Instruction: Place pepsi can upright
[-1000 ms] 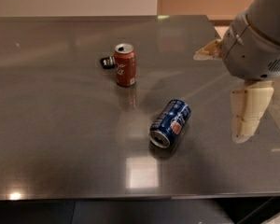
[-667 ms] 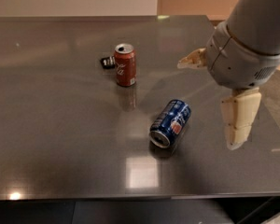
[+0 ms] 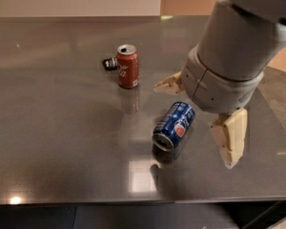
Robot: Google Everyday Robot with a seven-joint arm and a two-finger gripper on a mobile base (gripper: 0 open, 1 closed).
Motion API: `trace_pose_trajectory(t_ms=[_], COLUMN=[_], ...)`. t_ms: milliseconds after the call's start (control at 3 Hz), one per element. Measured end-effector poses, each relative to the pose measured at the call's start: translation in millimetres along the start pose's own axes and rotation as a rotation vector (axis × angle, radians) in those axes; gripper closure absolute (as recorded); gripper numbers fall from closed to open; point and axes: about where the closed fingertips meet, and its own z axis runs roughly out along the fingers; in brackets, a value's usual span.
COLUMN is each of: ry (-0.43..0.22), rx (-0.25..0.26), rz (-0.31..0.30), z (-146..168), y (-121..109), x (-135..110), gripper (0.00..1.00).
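The pepsi can (image 3: 174, 125) is dark blue with a round logo and lies on its side on the dark table (image 3: 62, 142), its silver open end facing the near left. My gripper (image 3: 196, 123) hangs just above and to the right of it, open, with one cream finger (image 3: 231, 136) at the can's right and the other finger (image 3: 169, 83) beyond its far end. The fingers are not touching the can.
A red cola can (image 3: 127, 66) stands upright at the table's middle back, with a small dark object (image 3: 109, 63) lying just to its left. The table's front edge (image 3: 133, 200) runs close below the pepsi can.
My arm and gripper have moved left and lower, toward the pepsi can, but the fingers are still higher than it. Neither can has moved.
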Motion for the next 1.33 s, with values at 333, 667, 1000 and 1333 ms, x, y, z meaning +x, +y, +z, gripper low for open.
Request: trace_pose_trajectory(t_ms=[333,667,1000,1333], ry=[0.015,0.001,-0.033,-0.054], rx=[-0.009,-0.028,-0.065,-0.089], rz=[-0.097,-0.154,-0.206,-0.233], z=[7,13,31,44], y=[-14,-31,-43,-49], x=[-11,-11,-7,-3], gripper=[0.0,0.0,0.0,0.0])
